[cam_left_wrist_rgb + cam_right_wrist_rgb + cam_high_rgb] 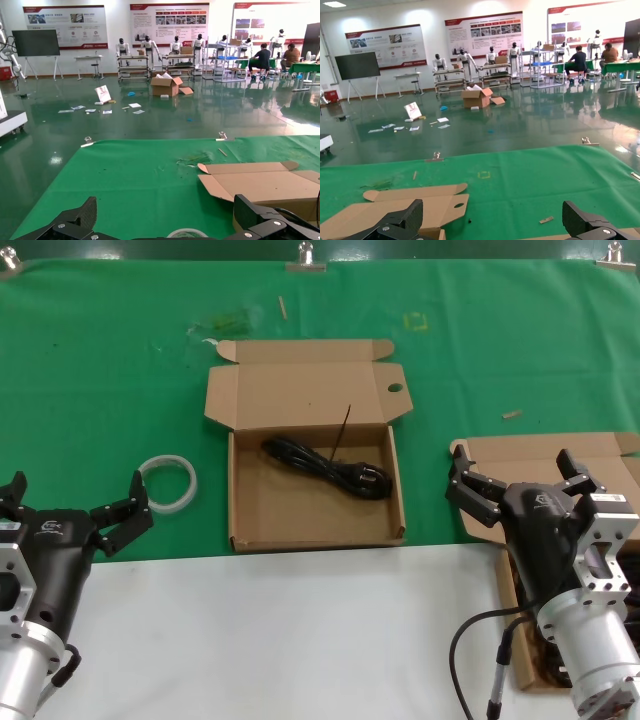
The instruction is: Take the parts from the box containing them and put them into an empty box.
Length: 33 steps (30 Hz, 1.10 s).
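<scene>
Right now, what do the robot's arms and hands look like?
Both match. Each hand, the left hand and the right hand, is matte black with chunky, jointed fingers and a small white logo on its black body. Behind each sits a silver metal wrist with screws. A black cable loops beside the right arm, joined by a thinner one.

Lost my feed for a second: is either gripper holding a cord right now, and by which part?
Nothing is held. The left gripper and the right gripper are both open and empty; one power cord lies in the holed box.
</scene>
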### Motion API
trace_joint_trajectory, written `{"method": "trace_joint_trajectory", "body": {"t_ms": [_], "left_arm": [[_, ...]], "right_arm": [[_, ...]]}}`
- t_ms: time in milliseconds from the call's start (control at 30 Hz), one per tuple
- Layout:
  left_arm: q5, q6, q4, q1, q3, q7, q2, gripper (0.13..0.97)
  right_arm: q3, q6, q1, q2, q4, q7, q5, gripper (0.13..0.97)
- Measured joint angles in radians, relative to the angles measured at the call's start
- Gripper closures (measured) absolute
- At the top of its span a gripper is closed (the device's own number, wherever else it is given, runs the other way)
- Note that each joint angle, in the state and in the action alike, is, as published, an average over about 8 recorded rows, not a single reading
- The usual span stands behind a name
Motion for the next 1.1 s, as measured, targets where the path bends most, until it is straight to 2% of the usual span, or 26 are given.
{"method": "trace_joint_trajectory", "body": {"t_ms": [1100], "left_arm": [[0.0,0.0,0.0,0.0,0.0,0.0,0.0,0.132]], "right_arm": [[0.0,0.0,0.0,0.0,0.0,0.0,0.0,0.129]]}}
